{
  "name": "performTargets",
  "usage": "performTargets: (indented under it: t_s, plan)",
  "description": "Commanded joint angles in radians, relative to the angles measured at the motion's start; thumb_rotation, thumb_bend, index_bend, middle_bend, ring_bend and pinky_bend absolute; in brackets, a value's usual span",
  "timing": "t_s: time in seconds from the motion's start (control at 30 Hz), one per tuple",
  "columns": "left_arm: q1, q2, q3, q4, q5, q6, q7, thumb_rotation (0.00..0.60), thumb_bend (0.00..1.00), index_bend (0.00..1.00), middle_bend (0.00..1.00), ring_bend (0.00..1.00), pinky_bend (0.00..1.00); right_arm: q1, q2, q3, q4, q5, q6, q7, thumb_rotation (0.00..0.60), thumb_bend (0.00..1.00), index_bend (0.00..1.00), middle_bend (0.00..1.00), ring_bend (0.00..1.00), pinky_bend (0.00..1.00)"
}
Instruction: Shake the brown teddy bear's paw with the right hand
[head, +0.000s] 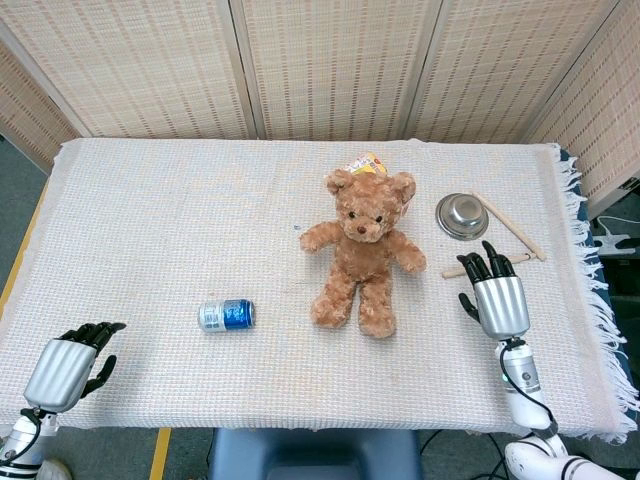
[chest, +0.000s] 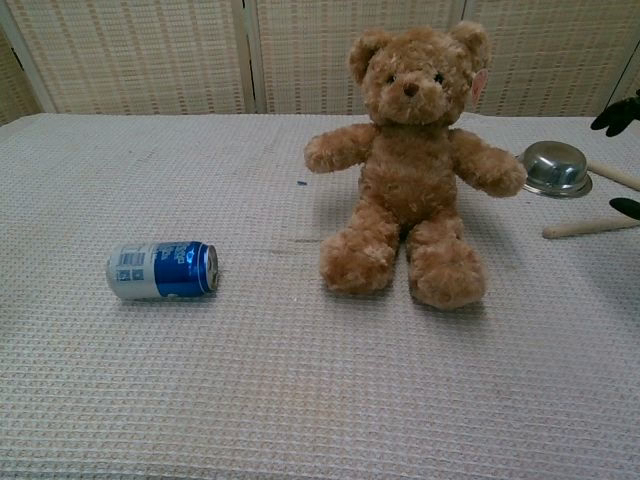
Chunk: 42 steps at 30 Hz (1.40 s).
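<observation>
The brown teddy bear (head: 362, 250) (chest: 412, 160) sits upright mid-table, arms spread. Its paw on the right side (head: 414, 264) (chest: 508, 179) sticks out toward the steel bowl. My right hand (head: 495, 295) hovers over the table right of the bear, fingers apart and holding nothing, a short gap from that paw; in the chest view only its dark fingertips (chest: 618, 112) show at the right edge. My left hand (head: 70, 362) hovers at the front left corner, fingers loosely curled, holding nothing.
A blue and silver can (head: 225, 315) (chest: 162, 270) lies on its side left of the bear. A steel bowl (head: 461, 216) (chest: 555, 167) and wooden sticks (head: 510, 225) lie at the right, just beyond my right hand. Woven screens stand behind the table.
</observation>
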<state>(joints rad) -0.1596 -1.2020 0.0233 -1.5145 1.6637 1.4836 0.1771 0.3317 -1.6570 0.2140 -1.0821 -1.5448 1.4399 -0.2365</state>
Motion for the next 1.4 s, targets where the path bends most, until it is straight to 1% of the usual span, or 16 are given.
performTargets:
  t_s: [0.03, 0.2, 0.5, 0.6, 0.7, 0.93, 1.17, 1.4]
  plan:
    - [0.0, 0.0, 0.0, 0.001, 0.001, 0.001, -0.001, 0.6, 0.44, 0.27, 0.33, 0.35, 0.57, 0.046, -0.058, 0.01, 0.086, -0.001, -0.012, 0.06, 0.6, 0.12, 0.27, 0.29, 0.11, 0.28]
    - [-0.001, 0.001, 0.001, 0.002, 0.002, 0.0, -0.003, 0.6, 0.44, 0.27, 0.33, 0.35, 0.57, 0.092, -0.134, 0.0, 0.215, -0.017, -0.011, 0.133, 0.6, 0.12, 0.29, 0.29, 0.11, 0.28]
    - [-0.001, 0.002, 0.003, 0.002, 0.007, 0.002, -0.01, 0.6, 0.44, 0.27, 0.33, 0.35, 0.57, 0.147, -0.233, -0.012, 0.369, -0.018, -0.011, 0.216, 0.6, 0.12, 0.33, 0.29, 0.11, 0.28]
    - [-0.001, 0.002, 0.004, 0.002, 0.009, 0.002, -0.009, 0.6, 0.44, 0.27, 0.33, 0.35, 0.57, 0.165, -0.263, -0.01, 0.423, -0.015, -0.004, 0.24, 0.6, 0.12, 0.34, 0.29, 0.11, 0.28]
    - [-0.001, 0.002, 0.004, 0.002, 0.01, 0.002, -0.008, 0.6, 0.44, 0.27, 0.33, 0.35, 0.57, 0.172, -0.274, -0.009, 0.443, -0.013, -0.003, 0.249, 0.6, 0.12, 0.35, 0.29, 0.11, 0.28]
    - [0.0, 0.003, 0.005, 0.001, 0.011, 0.004, -0.007, 0.6, 0.44, 0.27, 0.33, 0.35, 0.57, 0.225, -0.353, 0.008, 0.587, 0.007, 0.0, 0.289, 0.6, 0.12, 0.36, 0.29, 0.11, 0.28]
    - [0.0, 0.003, 0.007, 0.0, 0.017, 0.006, -0.006, 0.6, 0.44, 0.26, 0.33, 0.35, 0.57, 0.269, -0.405, 0.022, 0.704, 0.038, -0.022, 0.315, 0.6, 0.12, 0.36, 0.29, 0.11, 0.3]
    - [0.0, 0.003, 0.009, -0.001, 0.02, 0.006, -0.005, 0.6, 0.44, 0.27, 0.33, 0.35, 0.57, 0.305, -0.445, 0.031, 0.795, 0.067, -0.047, 0.347, 0.6, 0.12, 0.38, 0.3, 0.12, 0.32]
